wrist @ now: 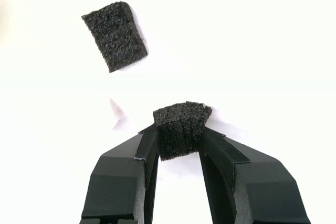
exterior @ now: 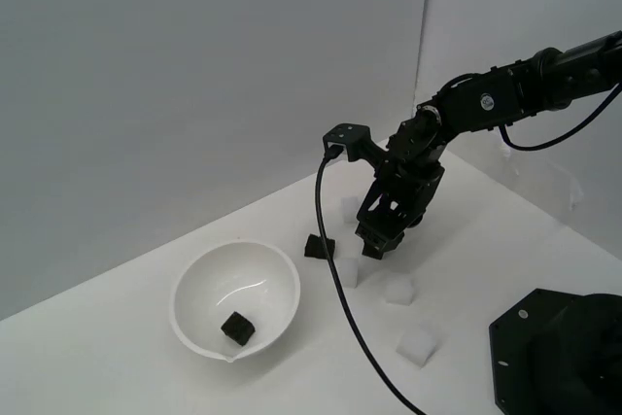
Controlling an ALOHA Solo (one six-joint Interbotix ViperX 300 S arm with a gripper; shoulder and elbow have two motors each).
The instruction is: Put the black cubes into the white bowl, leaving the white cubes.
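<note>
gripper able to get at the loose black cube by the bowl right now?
Probably not yet: the gripper is shut on another black cube. The loose black cube lies bare nearby, with nothing on it.

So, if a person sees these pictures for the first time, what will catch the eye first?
Most likely the black gripper, shut on a black cube just above the white table, near the middle of the exterior view. Next comes the white bowl toward the exterior view's left, with one black cube already inside. A third black cube lies on the table between the bowl and the gripper, beside pale white cubes that almost vanish against the surface.
</note>
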